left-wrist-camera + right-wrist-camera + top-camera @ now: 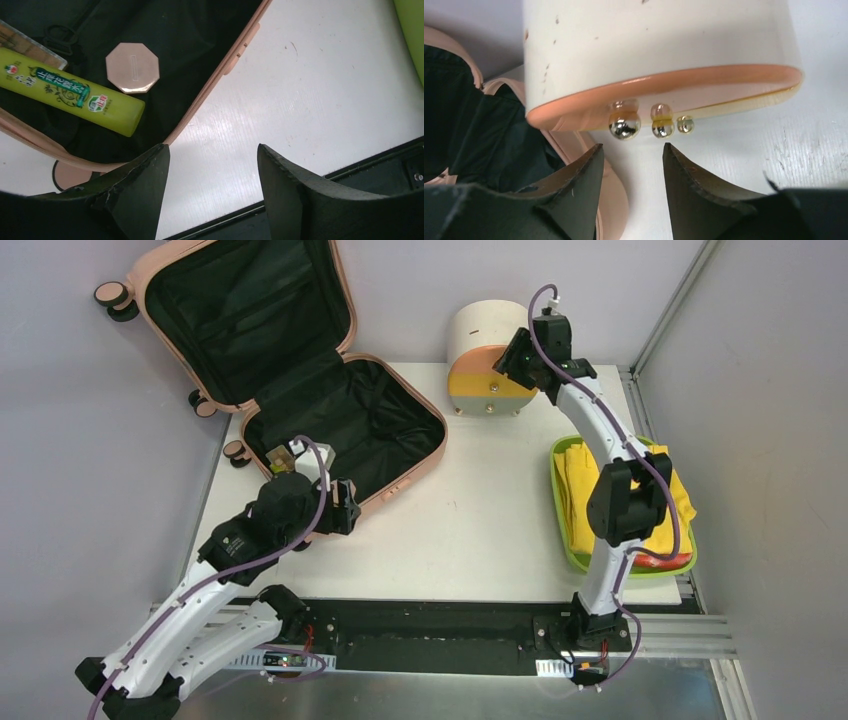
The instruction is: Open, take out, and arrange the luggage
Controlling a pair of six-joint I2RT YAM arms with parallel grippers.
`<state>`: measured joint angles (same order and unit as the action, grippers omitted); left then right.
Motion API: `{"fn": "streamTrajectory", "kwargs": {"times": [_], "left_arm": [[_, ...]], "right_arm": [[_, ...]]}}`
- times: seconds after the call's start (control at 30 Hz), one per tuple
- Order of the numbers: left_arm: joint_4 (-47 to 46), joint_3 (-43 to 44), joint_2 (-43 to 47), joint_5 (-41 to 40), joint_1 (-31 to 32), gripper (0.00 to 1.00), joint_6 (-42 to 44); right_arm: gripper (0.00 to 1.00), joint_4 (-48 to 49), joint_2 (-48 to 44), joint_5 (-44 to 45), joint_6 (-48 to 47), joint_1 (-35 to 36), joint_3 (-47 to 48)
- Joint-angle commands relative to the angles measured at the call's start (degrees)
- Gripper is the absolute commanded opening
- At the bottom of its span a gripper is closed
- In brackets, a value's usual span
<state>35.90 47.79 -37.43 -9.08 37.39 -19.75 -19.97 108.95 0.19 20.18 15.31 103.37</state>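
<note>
Test lab (white table (480, 530), grey walls (60, 440))

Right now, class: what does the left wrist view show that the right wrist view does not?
Only the left wrist view: a yellow-green tube and an octagonal pink case lying inside the luggage. Only the right wrist view: the cream drawer unit with its shiny knobs. Both: the luggage's black lining and pink rim, and the white table.
</note>
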Motion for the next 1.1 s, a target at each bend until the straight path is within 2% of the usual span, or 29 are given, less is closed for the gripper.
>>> {"fn": "streamTrajectory", "kwargs": {"times": [0.0,0.33,0.53,0.67,1.07], "left_arm": [[-0.3,-0.93,-1.22,4.11,-0.61,0.65,-2.22],[-0.3,-2.03,-1.35,4.05,-0.59,0.65,-2.3],[-0.22,-2.68,-0.86,3.41,-0.59,0.65,-2.55],[-0.26,-2.58,-0.58,2.51,-0.56,0.64,-2.83],[-0.22,-2.66,-0.08,-0.91,-0.63,0.64,-4.74]], "right_arm": [[0.48,0.81,2.15,1.99,-1.67,0.03,4.82],[0.42,2.14,5.43,4.52,-0.51,1.26,7.28],[0.24,2.41,4.08,5.4,-0.5,1.63,5.5],[0.15,2.49,1.2,4.73,-0.55,1.99,2.51],[0.13,5.62,-8.98,4.81,-0.7,3.46,-11.38]]}}
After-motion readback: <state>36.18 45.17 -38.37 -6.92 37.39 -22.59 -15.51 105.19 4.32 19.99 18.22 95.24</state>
